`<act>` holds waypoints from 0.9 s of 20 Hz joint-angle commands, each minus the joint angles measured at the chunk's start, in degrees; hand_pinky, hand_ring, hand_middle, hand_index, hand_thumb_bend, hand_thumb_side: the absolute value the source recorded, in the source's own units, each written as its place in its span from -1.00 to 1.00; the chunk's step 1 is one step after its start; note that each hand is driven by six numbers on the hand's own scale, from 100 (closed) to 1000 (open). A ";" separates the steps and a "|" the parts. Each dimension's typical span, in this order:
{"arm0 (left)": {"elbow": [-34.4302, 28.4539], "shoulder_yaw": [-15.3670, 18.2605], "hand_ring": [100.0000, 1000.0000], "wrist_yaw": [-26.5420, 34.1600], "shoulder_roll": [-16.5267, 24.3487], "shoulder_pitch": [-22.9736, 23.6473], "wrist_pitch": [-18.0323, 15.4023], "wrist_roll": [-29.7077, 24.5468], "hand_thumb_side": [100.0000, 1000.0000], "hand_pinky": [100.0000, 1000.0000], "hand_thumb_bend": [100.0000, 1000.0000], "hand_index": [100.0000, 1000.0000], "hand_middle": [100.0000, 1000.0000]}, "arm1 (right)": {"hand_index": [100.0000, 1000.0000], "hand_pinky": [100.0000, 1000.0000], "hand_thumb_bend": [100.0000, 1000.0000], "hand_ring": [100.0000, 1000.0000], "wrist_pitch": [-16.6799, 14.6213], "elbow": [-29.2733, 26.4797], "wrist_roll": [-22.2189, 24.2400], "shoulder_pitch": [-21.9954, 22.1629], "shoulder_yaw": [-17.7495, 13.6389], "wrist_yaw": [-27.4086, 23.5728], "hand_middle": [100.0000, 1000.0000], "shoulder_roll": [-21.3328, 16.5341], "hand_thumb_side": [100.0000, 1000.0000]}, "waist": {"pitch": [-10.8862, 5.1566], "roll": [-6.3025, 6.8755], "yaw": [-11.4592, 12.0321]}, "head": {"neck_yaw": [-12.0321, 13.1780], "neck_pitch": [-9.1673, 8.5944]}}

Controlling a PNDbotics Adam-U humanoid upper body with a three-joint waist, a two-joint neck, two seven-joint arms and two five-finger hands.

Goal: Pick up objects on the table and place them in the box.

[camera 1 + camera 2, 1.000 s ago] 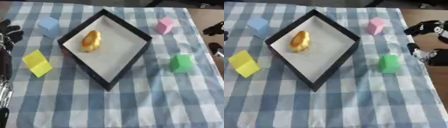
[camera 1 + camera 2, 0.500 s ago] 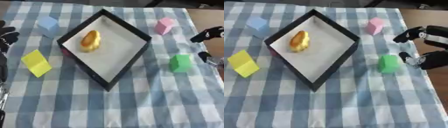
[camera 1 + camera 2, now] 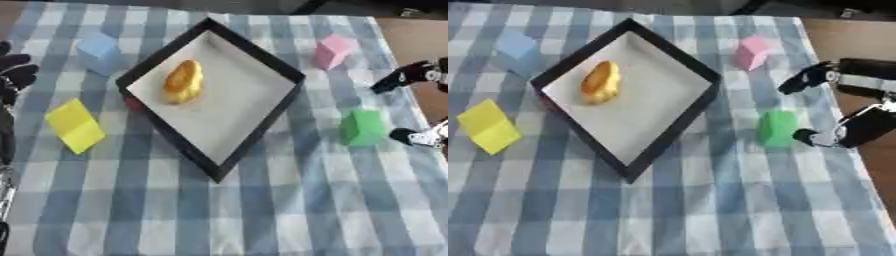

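Hidden: I see only a red sliver point(image 3: 133, 103) poking out by the box's left wall; I can't tell what it is.
Cut off: my left hand point(image 3: 12, 75) shows only partly at the table's left edge, dark; I cannot tell how its fingers stand.
Right hand point(image 3: 852, 107): at the table's right edge, fingers and thumb spread apart, holding nothing, one tip just beside the green block point(image 3: 778, 128).
Box point(image 3: 677, 65): black-rimmed, turned like a diamond, one corner toward the far edge.
Yellow object point(image 3: 599, 82): inside the box, long axis running roughly far-to-near.
Others: pink block point(image 3: 752, 52) toward the far right corner, blue block point(image 3: 98, 50) far left, yellow block point(image 3: 74, 125) near the left edge.
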 commanded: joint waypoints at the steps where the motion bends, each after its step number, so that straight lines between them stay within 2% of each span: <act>1: -0.89 0.19 0.47 0.13 0.81 -0.80 -0.08 -0.12 0.68 0.64 -0.95 0.76 0.36 | 0.79 0.83 -0.38 0.75 -0.14 1.44 0.98 -1.25 -0.01 1.12 0.61 -0.29 -0.62 | -1.44 -0.48 0.13 | -0.25 -0.09; 6: -0.93 0.17 0.47 0.20 0.59 -1.12 -0.06 -0.19 0.68 0.64 -0.95 0.76 0.36 | 0.80 0.84 -0.41 0.75 0.12 4.73 1.17 -2.36 0.77 2.72 0.61 1.61 -0.48 | -1.09 -0.35 0.47 | -0.34 -0.09; 18: -1.13 0.17 0.47 0.28 0.24 -1.85 -0.05 -0.30 0.68 0.64 -0.96 0.76 0.35 | 0.80 0.83 -0.45 0.74 -0.14 11.51 -1.02 -3.88 0.99 6.50 0.59 4.97 -0.42 | 0.13 0.08 1.01 | -0.74 -0.09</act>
